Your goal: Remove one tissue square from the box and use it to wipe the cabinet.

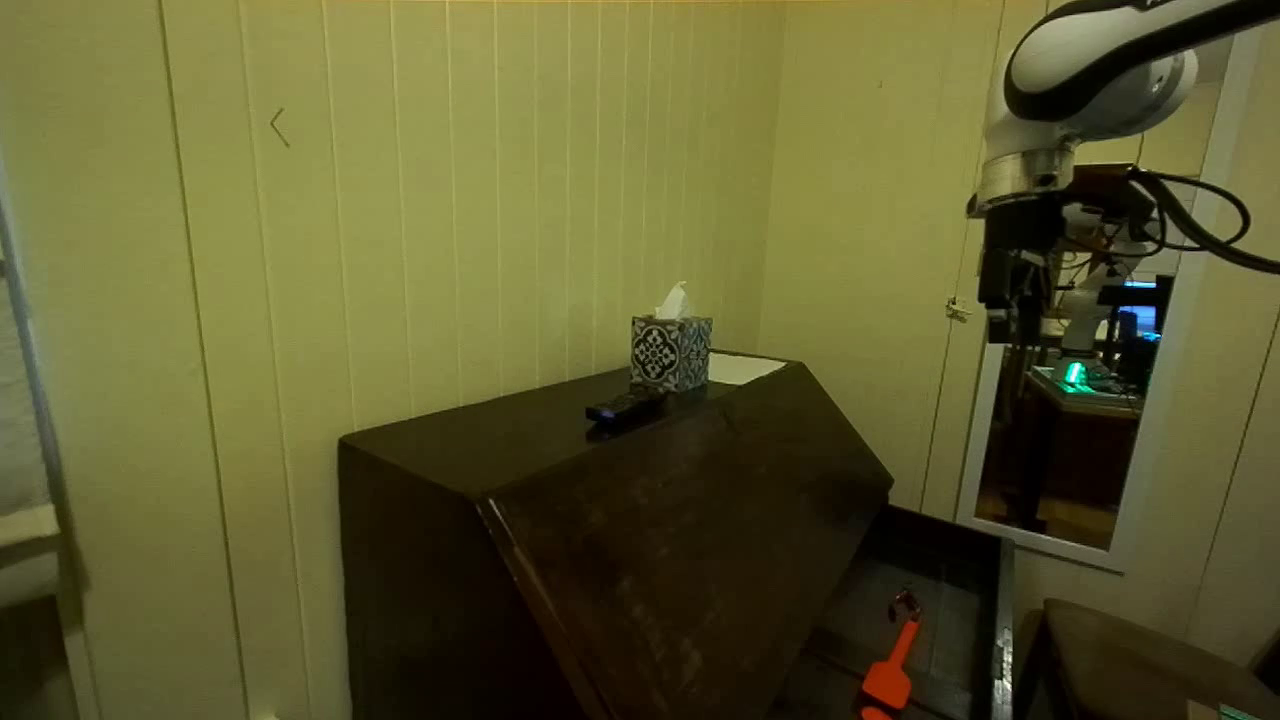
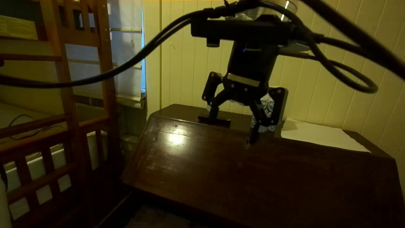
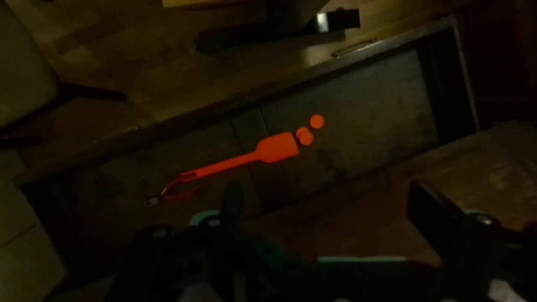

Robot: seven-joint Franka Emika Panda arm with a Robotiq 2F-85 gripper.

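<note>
The claw (image 2: pixel 234 128) is hanging with its jaws spread apart, holding nothing. The tissue (image 1: pixel 675 302) is sticking up from the box (image 1: pixel 670 354) standing on the tabletop (image 1: pixel 480 430). Probably being light, soft and easily torn, the tissue is calling for a gentle pinch near its base. No readable brand or label is showing.

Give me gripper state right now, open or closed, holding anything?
Gripper: open, jaws wide apart, holding nothing.
</note>
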